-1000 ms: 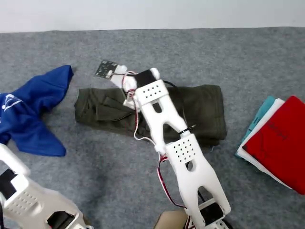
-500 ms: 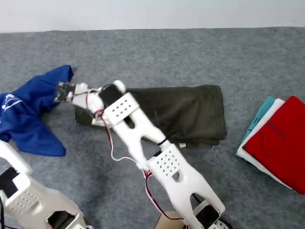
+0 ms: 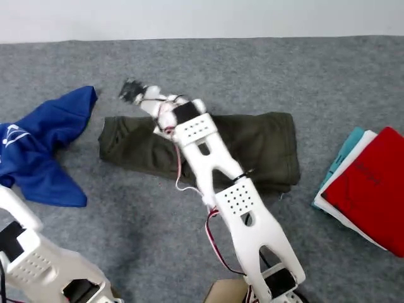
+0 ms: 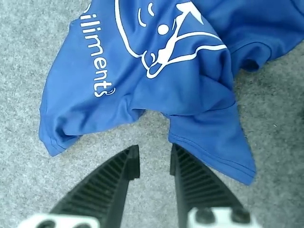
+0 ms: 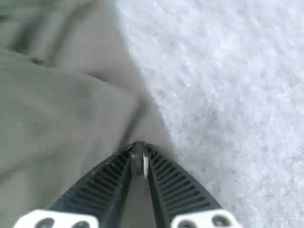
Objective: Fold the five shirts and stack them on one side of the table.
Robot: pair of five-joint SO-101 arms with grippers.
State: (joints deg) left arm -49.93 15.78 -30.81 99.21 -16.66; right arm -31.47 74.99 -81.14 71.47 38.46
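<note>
Shirts lie in three places on the grey bench [image 3: 252,69]. An olive shirt [image 3: 259,145] sits roughly folded in the middle, a blue shirt [image 3: 44,148] lies crumpled at the left, and a stack [image 3: 346,158] stands at the right edge with a red shirt [image 3: 372,180] on top and white and teal layers under it.

From above, the right arm [image 3: 243,208] stretches from the near edge across the olive shirt, and the right gripper [image 3: 131,93] hangs just past that shirt's far left corner. That view does not tell how its fingers stand. The right wrist view does: the right gripper [image 5: 138,152] is clenched, tips meeting over the edge of the olive shirt [image 5: 57,104] where the cloth gives way to bench [image 5: 228,71]. Whether any cloth is pinched between them cannot be told.

The left arm [image 3: 38,265] sits at the near left corner. In its wrist view the left gripper [image 4: 153,154] is released — a narrow gap between the fingers — above bare bench [image 4: 23,47] just beside the hem of the blue shirt [image 4: 156,61], whose white print [image 4: 161,33] faces up.

The bench is a coarse grey felt-like surface — a plain pale wall [image 3: 202,19] runs along its far side.
</note>
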